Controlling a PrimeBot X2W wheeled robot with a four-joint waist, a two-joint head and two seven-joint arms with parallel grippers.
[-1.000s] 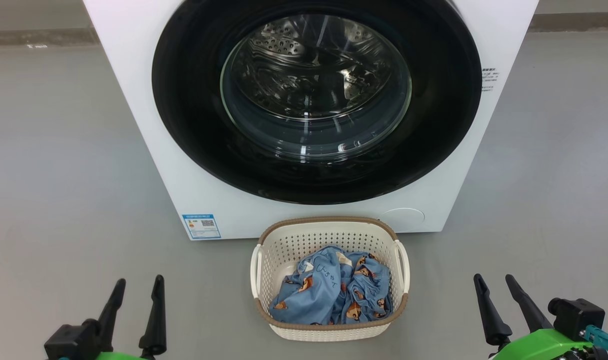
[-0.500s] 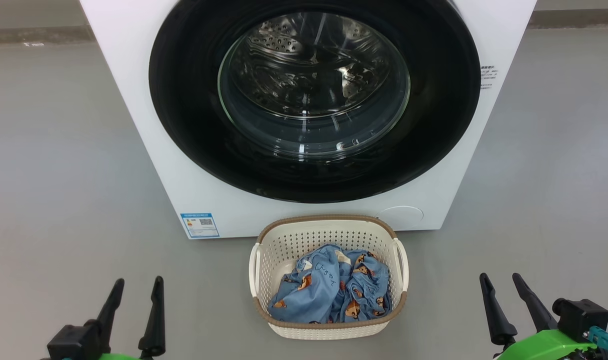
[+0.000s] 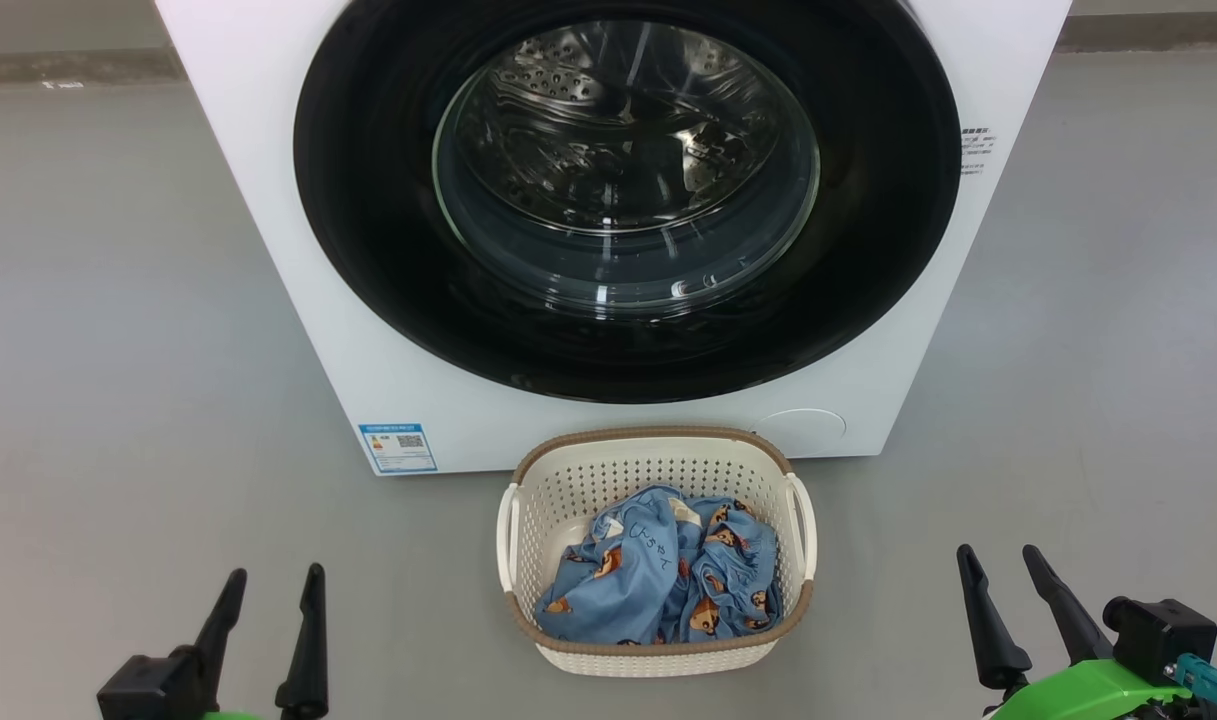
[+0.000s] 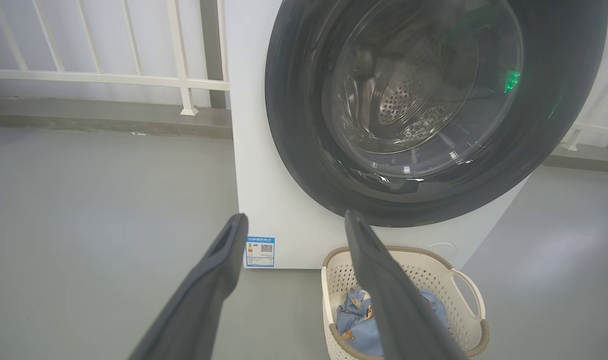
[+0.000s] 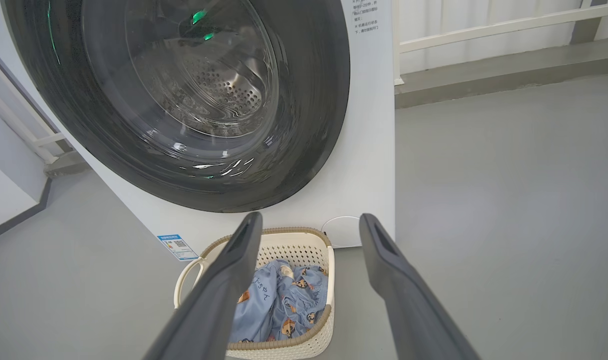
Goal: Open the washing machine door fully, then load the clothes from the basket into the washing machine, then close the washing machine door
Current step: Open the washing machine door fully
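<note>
One big white washing machine (image 3: 298, 300) stands close behind the basket (image 3: 658, 433) on the grey floor (image 3: 118, 350); whether its front touches the basket's far rim cannot be told. The washing machine door (image 3: 388, 250) is slightly ajar, its right side standing out from the front. Its wide glossy black rim rises above and behind the basket, and the perforated steel drum shows through the bulging glass window (image 3: 623, 170) at its centre. The basket is cream-white and perforated, with a brown woven-look rim and white side handles, and it sits upright. The clothes (image 3: 658, 580) lie inside it in a crumpled heap, light blue with small brown-orange bears and some dark handwriting, bunched toward the basket's near wall. The left gripper (image 3: 275, 573) hovers well apart from the basket on its left side, about level with its near rim. Its two dark fingers are spread wide and empty, pointing toward the machine. The right gripper (image 3: 996, 550) hovers well apart on the basket's right side, also spread wide with nothing between its fingers. Neither gripper touches the basket or the clothes, which lie between the two. A blue label sticker (image 3: 398, 447) sits low on the machine's front, behind and to the left of the basket. A round flap (image 3: 803, 425) sits just behind the basket's far right corner.
</note>
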